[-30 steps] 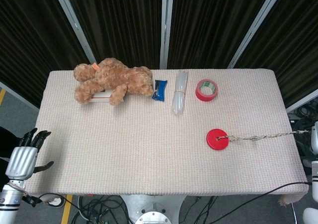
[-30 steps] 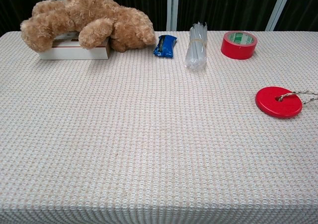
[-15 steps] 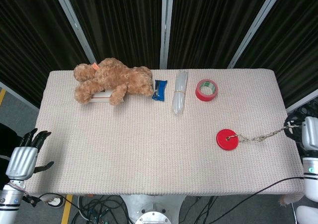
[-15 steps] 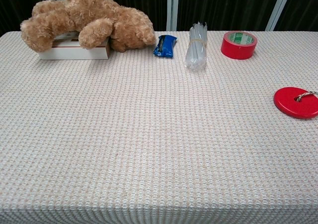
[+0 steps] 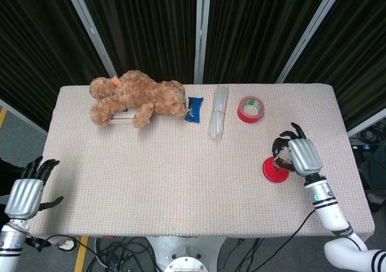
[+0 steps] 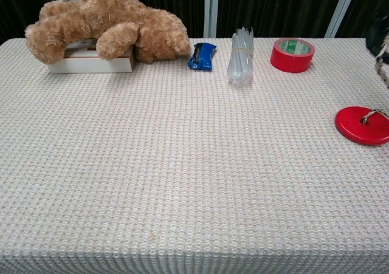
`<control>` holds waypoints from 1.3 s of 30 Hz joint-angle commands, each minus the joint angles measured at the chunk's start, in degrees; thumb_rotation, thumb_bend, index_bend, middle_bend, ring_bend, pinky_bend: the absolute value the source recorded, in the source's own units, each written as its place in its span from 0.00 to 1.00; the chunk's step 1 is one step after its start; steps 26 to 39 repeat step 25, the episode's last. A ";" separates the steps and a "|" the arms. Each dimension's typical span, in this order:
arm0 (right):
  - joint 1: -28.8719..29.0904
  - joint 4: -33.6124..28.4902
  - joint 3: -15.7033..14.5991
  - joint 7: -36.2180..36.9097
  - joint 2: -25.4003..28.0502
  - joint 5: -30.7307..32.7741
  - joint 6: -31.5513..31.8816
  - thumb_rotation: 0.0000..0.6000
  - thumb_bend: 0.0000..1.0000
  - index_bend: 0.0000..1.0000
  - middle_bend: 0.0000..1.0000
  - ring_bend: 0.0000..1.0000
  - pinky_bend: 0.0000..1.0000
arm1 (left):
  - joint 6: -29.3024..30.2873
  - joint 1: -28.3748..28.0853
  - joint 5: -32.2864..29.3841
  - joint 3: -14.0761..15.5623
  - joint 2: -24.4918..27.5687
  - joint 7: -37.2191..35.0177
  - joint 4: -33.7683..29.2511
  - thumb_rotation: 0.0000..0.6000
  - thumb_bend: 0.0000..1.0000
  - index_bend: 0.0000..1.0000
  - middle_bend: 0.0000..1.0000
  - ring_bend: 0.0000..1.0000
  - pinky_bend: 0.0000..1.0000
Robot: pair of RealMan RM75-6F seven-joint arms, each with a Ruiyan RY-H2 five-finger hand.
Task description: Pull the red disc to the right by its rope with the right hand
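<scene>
The red disc (image 5: 271, 171) (image 6: 362, 127) lies flat on the woven cloth at the table's right side. Its rope (image 5: 278, 161) (image 6: 383, 68) is tied through the centre hole and rises to my right hand (image 5: 298, 154) (image 6: 378, 34). That hand hovers just right of and above the disc, fingers curled in around the rope. The chest view catches only its dark fingertips at the top right edge. My left hand (image 5: 26, 193) hangs off the table's front left corner, fingers spread, holding nothing.
Along the back stand a brown teddy bear (image 5: 136, 96) lying on a white box (image 6: 90, 60), a blue packet (image 5: 193, 109), a bundle of clear tubes (image 5: 218, 113) and a red tape roll (image 5: 250, 110). The table's right edge (image 5: 357, 163) is well away from the disc.
The disc slid right a second ago and has since stopped. My right hand came in from beyond the right edge to beside the disc, and the rope went from stretched out to bunched up.
</scene>
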 commanded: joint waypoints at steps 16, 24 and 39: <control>-9.38 2.94 -5.77 -3.09 0.43 -8.62 16.92 1.00 0.00 0.00 0.00 0.00 0.00 | 0.99 0.22 0.33 -0.28 0.04 -0.61 -0.15 1.00 0.02 0.16 0.15 0.02 0.12; -18.38 10.73 -8.92 -1.70 -0.62 -5.99 23.43 1.00 0.02 0.00 0.00 0.00 0.00 | 2.19 0.18 1.29 -0.55 0.38 -1.59 -0.02 1.00 0.02 0.16 0.15 0.02 0.12; -19.06 11.41 -9.17 -1.24 -0.64 -5.74 23.60 1.00 0.02 0.00 0.00 0.00 0.00 | 2.28 0.20 1.28 -0.61 0.45 -1.65 -0.03 1.00 0.02 0.16 0.15 0.02 0.12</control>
